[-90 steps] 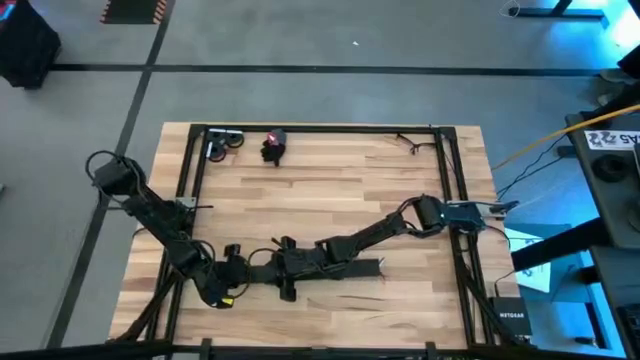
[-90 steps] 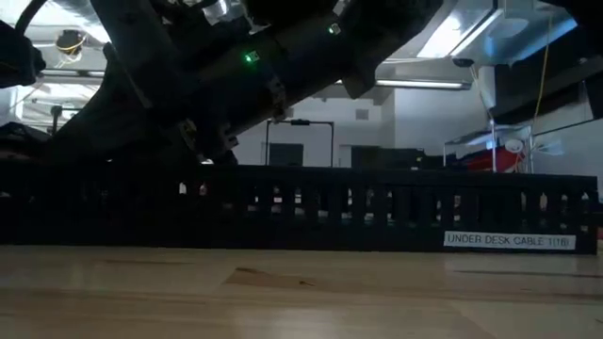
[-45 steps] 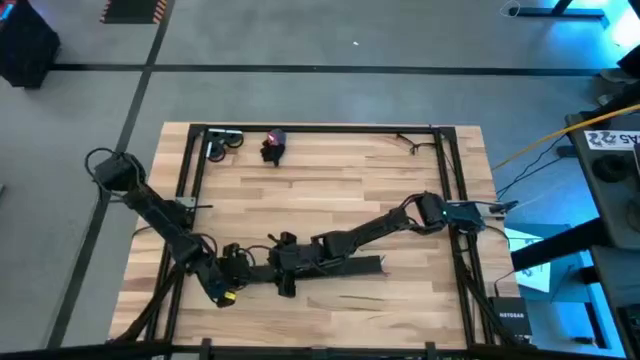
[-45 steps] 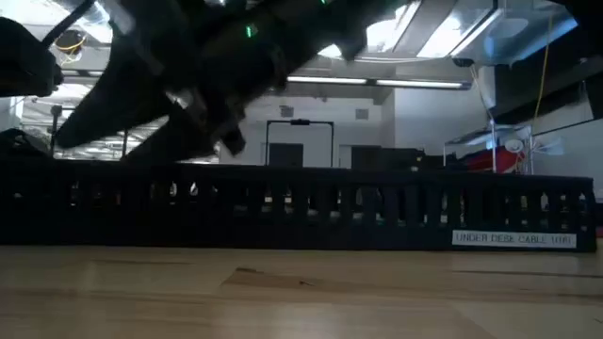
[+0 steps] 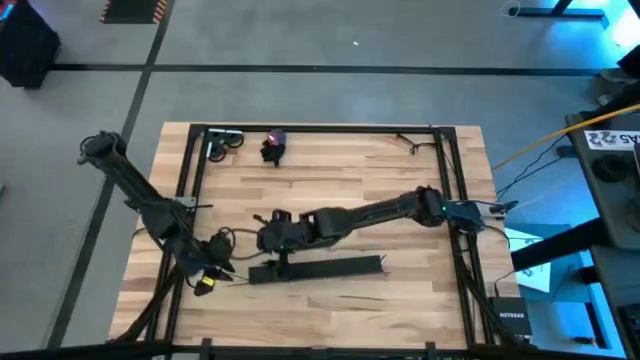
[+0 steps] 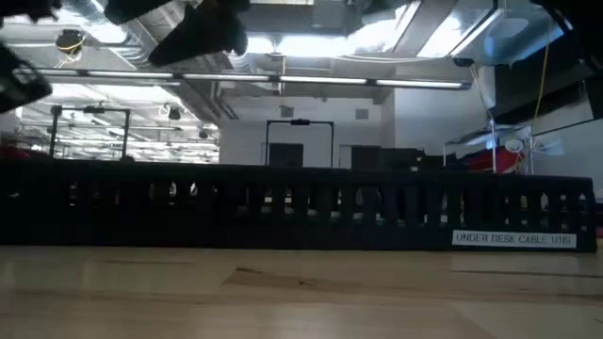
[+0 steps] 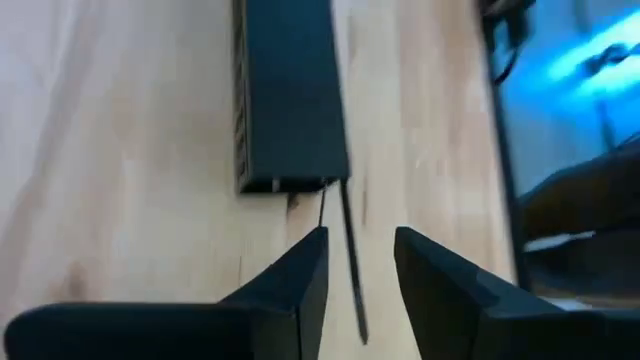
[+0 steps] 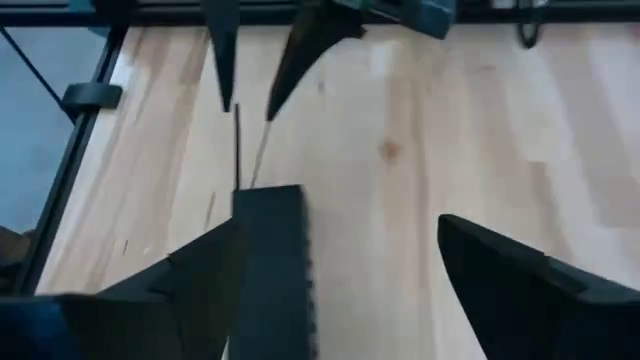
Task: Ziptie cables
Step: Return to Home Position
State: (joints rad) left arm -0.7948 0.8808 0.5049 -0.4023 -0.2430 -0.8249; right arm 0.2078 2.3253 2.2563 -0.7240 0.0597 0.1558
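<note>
A long black slotted bar (image 5: 315,268) lies flat on the wooden table near the front edge; it also spans the low view (image 6: 301,207). Two thin dark zip-tie strips (image 7: 350,262) stick out past its left end. My left gripper (image 7: 360,235) is open just left of that end, with one finger on either side of a strip and touching nothing. My right gripper (image 8: 340,225) hangs wide open above the bar's left end (image 8: 275,260). Two small solid objects lie by the far edge at the left, one pale (image 5: 226,141) and one dark and reddish (image 5: 272,146).
A black frame (image 5: 320,128) runs round the table top. More thin dark strips (image 5: 410,142) lie by the far right corner. Bare wood stretches between the bar and the far edge. A small black box (image 5: 510,322) sits off the near right corner.
My right gripper has risen off the bar and gone toward the far edge and a little left; the bar stays on the table, now uncovered. My left gripper has drawn back a little toward the table's left edge. Both arms have lifted mostly out of the low view.
</note>
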